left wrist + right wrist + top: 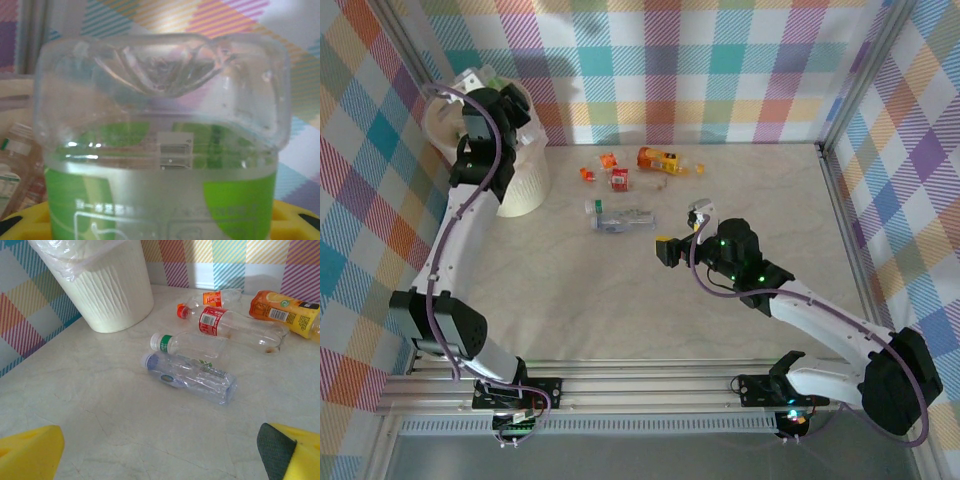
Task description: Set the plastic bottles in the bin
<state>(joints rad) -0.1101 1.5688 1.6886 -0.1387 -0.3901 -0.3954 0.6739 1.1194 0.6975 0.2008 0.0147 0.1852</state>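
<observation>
Clear thin plastic: green-label bottle (160, 165) clamped in left gripper (490, 95) over bin (525, 185). Likely light, crushable, slick. Right gripper (160, 450) wide open above worktop (90, 400), near blue-capped bottle (190, 375). Best taken mid-body, gently.

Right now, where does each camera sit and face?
Top external: above, behind both arms, facing the table.
Left wrist: behind the left pincer, facing its gripped clear green-labelled plastic bottle.
Right wrist: behind the open right pincer, yellow fingers showing, facing lying plastic bottles.
Shared: top and right wrist show the cream-white round plastic bin.
</observation>
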